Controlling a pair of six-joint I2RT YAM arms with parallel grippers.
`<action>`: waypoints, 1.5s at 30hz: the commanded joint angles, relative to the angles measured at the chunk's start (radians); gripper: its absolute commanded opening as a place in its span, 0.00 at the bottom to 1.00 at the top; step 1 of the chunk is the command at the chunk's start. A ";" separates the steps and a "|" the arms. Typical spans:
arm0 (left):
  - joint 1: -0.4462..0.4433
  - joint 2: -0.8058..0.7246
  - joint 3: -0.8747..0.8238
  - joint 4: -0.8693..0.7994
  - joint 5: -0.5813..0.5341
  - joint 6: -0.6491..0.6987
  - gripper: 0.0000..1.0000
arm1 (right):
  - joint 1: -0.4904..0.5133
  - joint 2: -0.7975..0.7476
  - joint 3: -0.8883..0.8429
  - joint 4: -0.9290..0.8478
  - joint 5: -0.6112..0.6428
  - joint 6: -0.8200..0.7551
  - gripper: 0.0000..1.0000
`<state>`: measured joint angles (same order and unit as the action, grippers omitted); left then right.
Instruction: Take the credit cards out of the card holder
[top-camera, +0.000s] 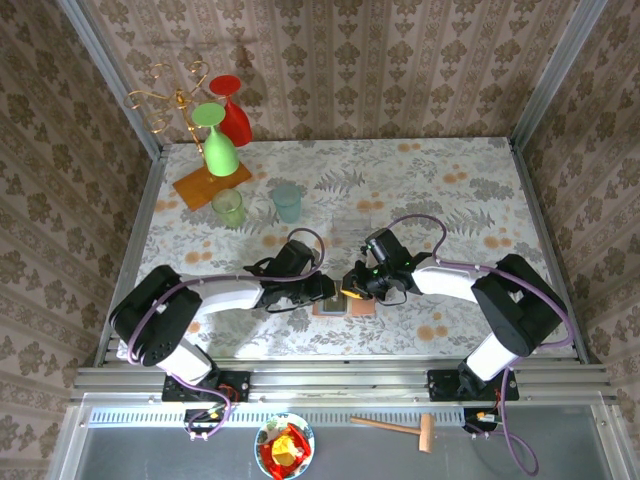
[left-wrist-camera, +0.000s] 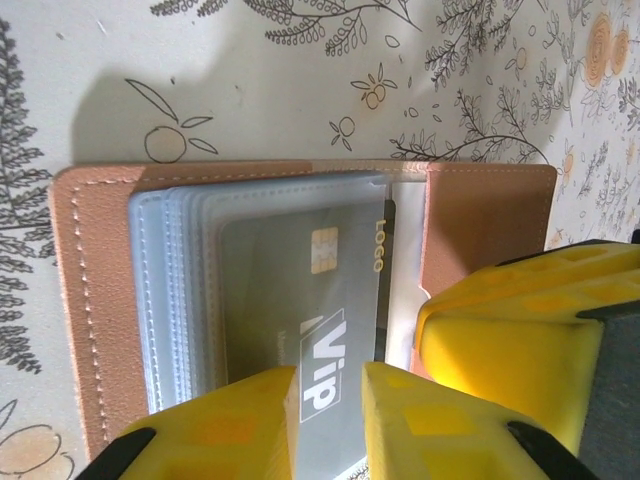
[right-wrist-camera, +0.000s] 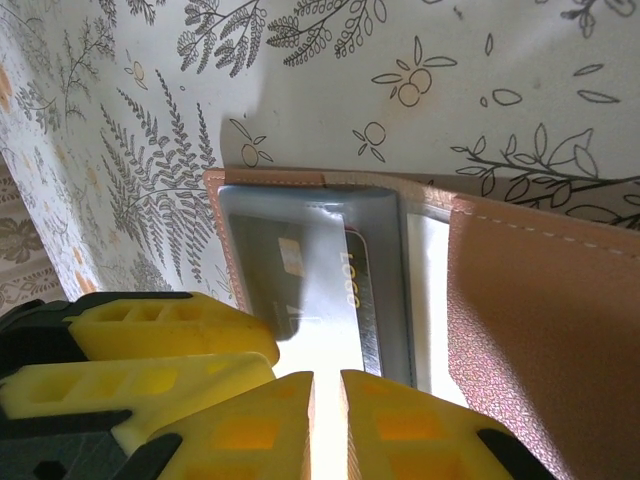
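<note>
The holder (left-wrist-camera: 90, 300) lies open between both grippers, top card (left-wrist-camera: 300, 280) still sleeved. The left gripper (left-wrist-camera: 330, 390) hovers over that card, jaws slightly apart; the right gripper (right-wrist-camera: 327, 390) sits by the holder's fold, nearly together, grip unclear. Next: slide it out.

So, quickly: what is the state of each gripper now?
Left gripper: slightly open, tips over the card; no grip can be told.
Right gripper: almost shut at the holder; whether it holds anything cannot be told.
</note>
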<state>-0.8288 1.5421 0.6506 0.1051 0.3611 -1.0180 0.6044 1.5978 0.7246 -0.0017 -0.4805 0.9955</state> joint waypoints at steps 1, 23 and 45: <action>0.008 -0.025 -0.009 -0.013 -0.016 -0.004 0.24 | -0.005 0.022 -0.007 0.002 -0.028 -0.001 0.17; 0.007 0.008 -0.020 -0.001 -0.005 -0.017 0.20 | -0.004 0.052 -0.001 -0.039 -0.002 -0.026 0.25; 0.013 0.016 -0.023 0.005 0.002 -0.021 0.20 | -0.004 -0.023 0.052 -0.145 0.042 -0.083 0.28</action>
<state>-0.8230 1.5436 0.6353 0.1070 0.3622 -1.0290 0.6044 1.6199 0.7681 -0.1390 -0.4484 0.9161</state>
